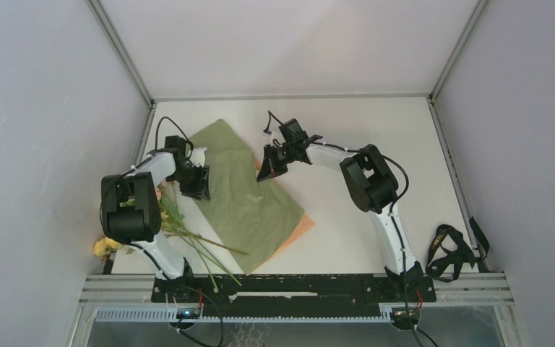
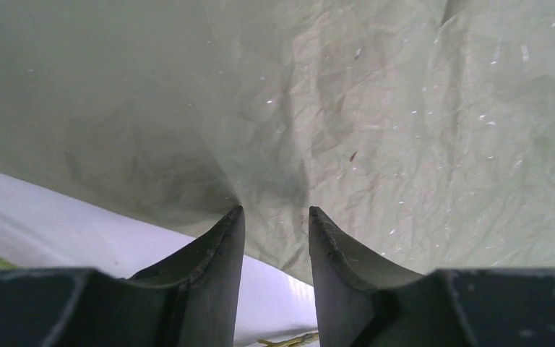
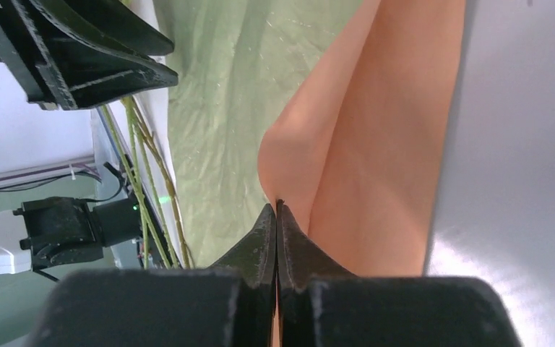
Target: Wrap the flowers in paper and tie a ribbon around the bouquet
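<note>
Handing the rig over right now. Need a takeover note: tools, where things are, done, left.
Left tool: open, tips at the left edge of the paper, nothing clamped.
Right tool: shut on the paper's right edge, which is raised so the peach underside shows.
Flowers: lying by the left arm, at the paper's left side, unwrapped.
Ribbon: loose heap near the right arm's base.
Done: paper spread out, one edge gripped.
Left: flowers onto paper, wrap, tie ribbon.
</note>
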Motion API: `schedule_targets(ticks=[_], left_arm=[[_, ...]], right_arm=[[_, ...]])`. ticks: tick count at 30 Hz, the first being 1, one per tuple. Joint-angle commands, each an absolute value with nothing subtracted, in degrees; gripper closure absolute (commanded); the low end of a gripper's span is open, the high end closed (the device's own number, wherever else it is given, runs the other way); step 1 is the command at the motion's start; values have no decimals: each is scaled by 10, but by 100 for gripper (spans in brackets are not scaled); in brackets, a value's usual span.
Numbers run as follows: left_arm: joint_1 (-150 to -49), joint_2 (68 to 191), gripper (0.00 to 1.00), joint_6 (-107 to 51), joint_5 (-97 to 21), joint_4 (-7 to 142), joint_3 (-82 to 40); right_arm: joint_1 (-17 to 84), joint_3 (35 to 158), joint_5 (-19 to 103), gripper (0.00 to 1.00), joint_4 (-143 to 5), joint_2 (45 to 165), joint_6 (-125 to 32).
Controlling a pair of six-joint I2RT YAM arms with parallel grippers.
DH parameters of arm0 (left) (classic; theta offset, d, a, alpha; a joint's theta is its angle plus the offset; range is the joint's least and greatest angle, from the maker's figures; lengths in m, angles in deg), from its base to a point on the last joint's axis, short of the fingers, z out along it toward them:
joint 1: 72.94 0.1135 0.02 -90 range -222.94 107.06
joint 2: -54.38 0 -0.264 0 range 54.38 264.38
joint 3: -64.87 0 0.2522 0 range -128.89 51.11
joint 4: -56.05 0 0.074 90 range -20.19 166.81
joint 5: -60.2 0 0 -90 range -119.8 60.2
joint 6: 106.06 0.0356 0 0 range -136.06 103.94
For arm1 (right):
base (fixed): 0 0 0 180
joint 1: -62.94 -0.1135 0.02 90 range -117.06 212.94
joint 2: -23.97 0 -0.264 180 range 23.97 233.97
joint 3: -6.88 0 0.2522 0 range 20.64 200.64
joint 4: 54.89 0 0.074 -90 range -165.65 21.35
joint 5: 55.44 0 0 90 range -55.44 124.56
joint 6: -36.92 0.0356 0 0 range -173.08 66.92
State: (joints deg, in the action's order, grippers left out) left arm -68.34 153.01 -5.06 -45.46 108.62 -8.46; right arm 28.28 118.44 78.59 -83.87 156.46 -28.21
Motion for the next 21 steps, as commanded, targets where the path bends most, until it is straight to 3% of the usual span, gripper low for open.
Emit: schedule_targets(ticks=[1, 13, 17, 21], left_arm=[[-697, 1510, 56, -38, -508, 1103, -120], [-766, 1463, 24, -33, -644, 1216, -353], [-788, 1473, 17, -67, -701, 1217, -413], [-787, 1490, 12, -137, -723, 1179, -443]], right_arm=[[291, 1133, 736, 100, -803, 1463, -274], [338, 939, 330, 100, -909, 1059, -345], [270, 935, 115, 100, -930, 979, -403], [169, 936, 30, 100, -893, 1000, -464]])
